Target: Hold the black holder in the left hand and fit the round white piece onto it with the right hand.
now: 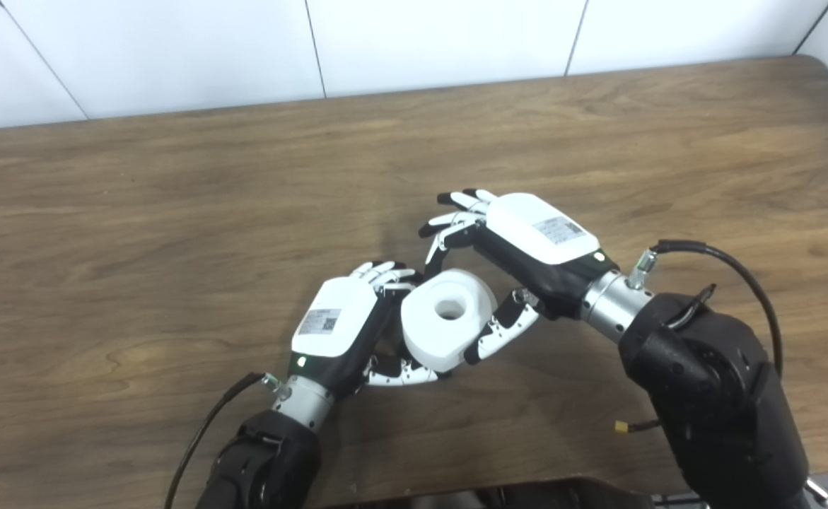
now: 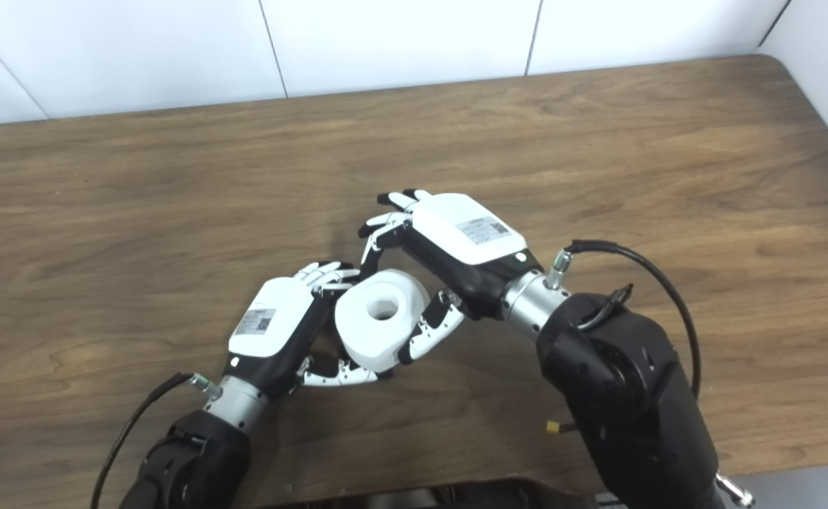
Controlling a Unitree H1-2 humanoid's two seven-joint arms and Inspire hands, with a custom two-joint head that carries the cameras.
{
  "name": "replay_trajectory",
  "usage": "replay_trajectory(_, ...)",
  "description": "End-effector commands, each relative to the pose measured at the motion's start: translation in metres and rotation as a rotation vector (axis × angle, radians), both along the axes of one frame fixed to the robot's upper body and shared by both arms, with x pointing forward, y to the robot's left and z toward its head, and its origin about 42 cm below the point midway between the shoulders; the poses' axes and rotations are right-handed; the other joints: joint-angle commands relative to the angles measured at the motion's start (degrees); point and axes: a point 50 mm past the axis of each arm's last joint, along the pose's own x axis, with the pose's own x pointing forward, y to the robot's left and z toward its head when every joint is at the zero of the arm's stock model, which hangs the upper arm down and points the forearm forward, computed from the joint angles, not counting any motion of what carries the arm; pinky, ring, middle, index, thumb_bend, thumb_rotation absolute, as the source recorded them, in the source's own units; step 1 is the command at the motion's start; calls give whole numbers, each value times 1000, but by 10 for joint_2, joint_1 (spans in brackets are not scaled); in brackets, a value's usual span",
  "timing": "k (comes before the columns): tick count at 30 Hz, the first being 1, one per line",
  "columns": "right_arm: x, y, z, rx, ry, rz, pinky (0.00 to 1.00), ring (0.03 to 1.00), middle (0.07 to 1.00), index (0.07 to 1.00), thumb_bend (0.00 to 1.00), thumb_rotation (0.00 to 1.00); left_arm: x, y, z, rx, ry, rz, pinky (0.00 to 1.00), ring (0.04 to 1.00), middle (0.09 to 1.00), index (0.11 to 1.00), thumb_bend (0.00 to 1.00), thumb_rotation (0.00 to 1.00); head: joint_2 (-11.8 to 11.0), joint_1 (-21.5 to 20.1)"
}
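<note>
both hands meet over the wooden table (image 1: 173, 212), near its front edge. landmark: the round white piece (image 1: 447, 319).

left hand (image 1: 336, 325) just to the left of the white piece, fingers curled around and under it, thumb stretched along its lower rim. it looks clenched on something beneath or behind the piece — presumably the black holder, but the holder itself is hidden; cannot confirm it from either view.

right hand (image 1: 527, 244) above and to the right of the white piece. its thumb (image 1: 502, 329) presses the piece's right side, fingers (image 1: 449, 230) arch over the far edge, some spread loose. reads as a light grasp on the piece, not a full clench.

white piece sits between the two hands, centre hole facing up, tilted slightly toward the camera.

progress, as a judgement: both parts are picked up and brought together — fitting is under way or nearly seated. left to do: confirm seating, release the right hand.
</note>
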Motion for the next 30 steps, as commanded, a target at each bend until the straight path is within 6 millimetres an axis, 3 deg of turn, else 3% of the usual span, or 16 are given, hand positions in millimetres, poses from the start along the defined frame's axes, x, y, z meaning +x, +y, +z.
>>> replay_trajectory(1,0,1,8,-11,-70,23,974,963,831,484,526,143,-1,-2,5,-9,-21,-16,903,883,809,485,516,58,0,0)
replay_trajectory(6,-1,1,10,-29,-78,35,959,958,831,491,524,155,-1,-1,5,-4,-25,-17,903,883,809,486,516,58,-1,-1)
replay_trajectory(7,-1,1,10,-33,-77,36,956,958,833,543,746,232,-1,-1,5,-4,-25,-17,901,881,808,486,516,58,-1,-1)
replay_trajectory(8,-2,1,11,-36,-74,39,958,959,836,582,896,290,-1,-1,5,-4,-25,-17,901,882,809,485,516,58,-1,-1)
replay_trajectory(11,-3,0,14,-47,-63,44,979,968,845,623,991,348,0,-1,5,-2,-24,-17,900,880,809,485,516,58,-1,-1)
replay_trajectory(23,-11,1,26,-91,-28,56,1000,1000,923,819,1000,403,1,-2,4,3,-16,-19,901,881,803,485,516,58,-4,-3)
replay_trajectory(30,-12,-2,34,-102,-18,59,1000,1000,949,862,1000,405,1,-3,4,2,-20,-19,897,878,798,485,517,56,-4,-1)
